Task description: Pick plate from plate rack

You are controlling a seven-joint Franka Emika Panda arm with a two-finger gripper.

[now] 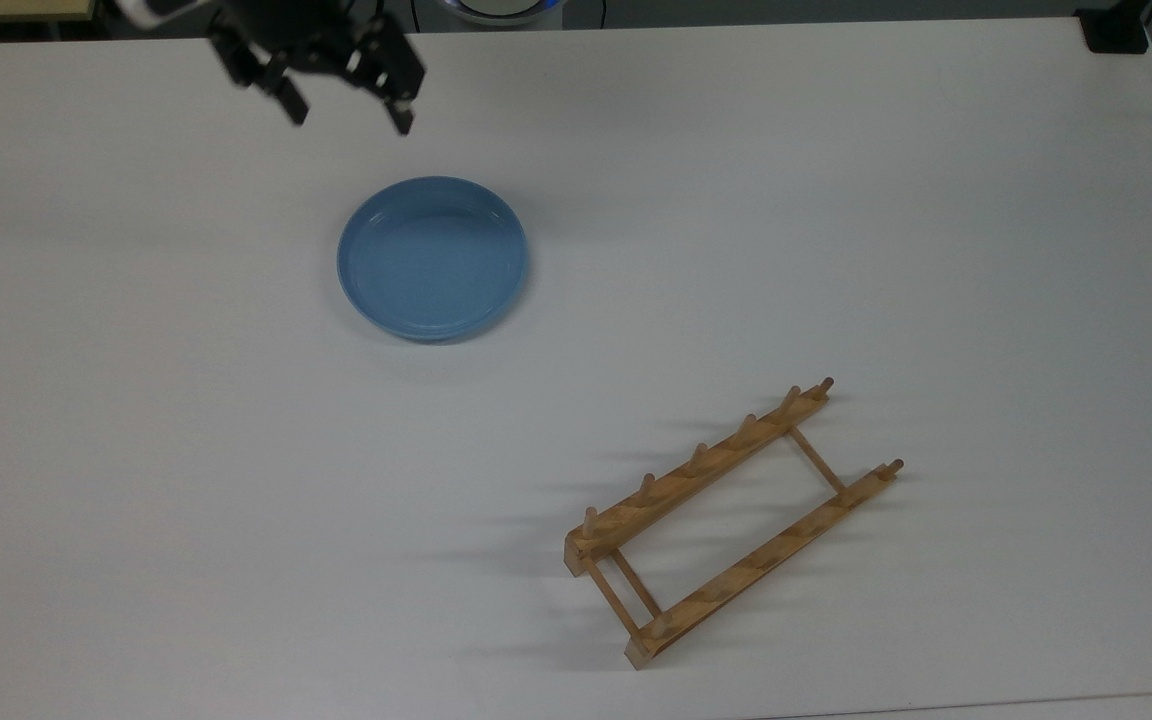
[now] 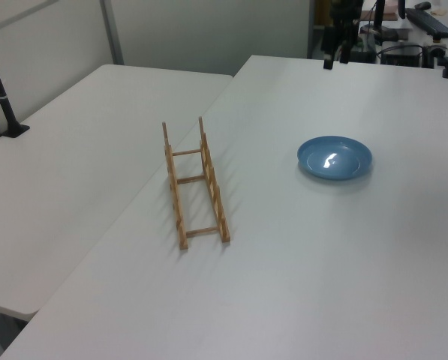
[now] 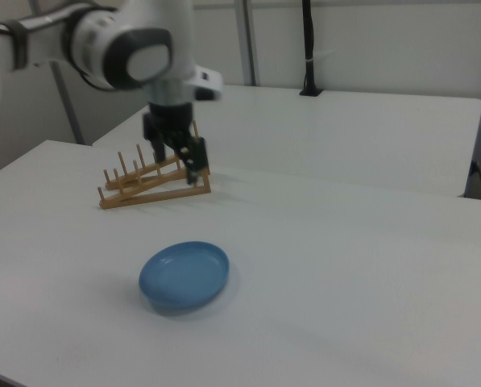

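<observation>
You see the black two-finger gripper spread open and empty above the round light-blue plate; the right view shows the light-brown wooden plate rack behind it.

White table bearing a blue plate lying flat and, well apart, a wooden plate rack.

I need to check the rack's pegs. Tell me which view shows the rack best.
The top view: the rack lies unobstructed, both rails and their pegs visible. The left view shows it end-on, pegs overlapping. In the right view the gripper partly covers it.
</observation>
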